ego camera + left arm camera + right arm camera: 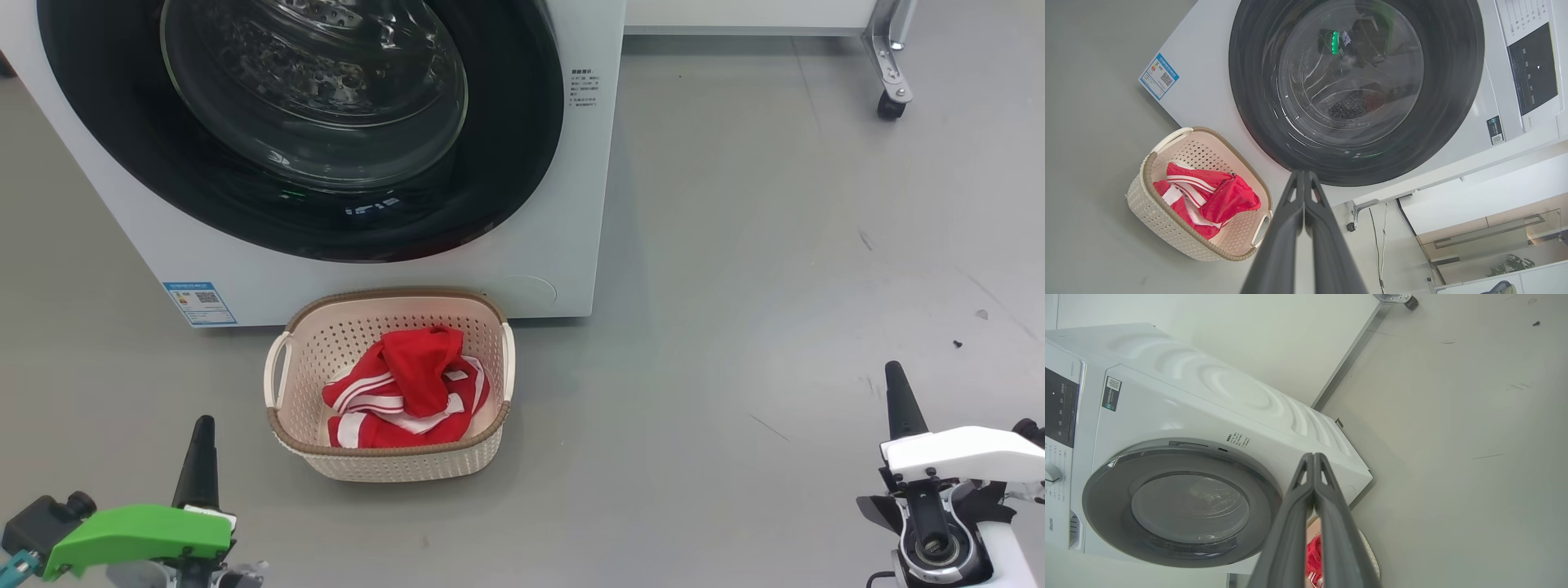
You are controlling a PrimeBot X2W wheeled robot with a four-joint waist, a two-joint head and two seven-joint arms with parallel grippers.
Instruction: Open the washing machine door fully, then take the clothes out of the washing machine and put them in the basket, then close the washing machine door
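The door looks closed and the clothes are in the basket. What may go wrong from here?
1. The washing machine door looks shut, but whether it latched cannot be seen; it may swing open.
2. The basket stands close before the washing machine, near the shut left gripper; a careless move might tip it and spill the clothes.

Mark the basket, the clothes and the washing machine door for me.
basket (392, 464), head view, on its cream front wall.
clothes (412, 371), head view, on the red fabric mid-heap.
washing machine door (510, 147), head view, on the black rim's right side.
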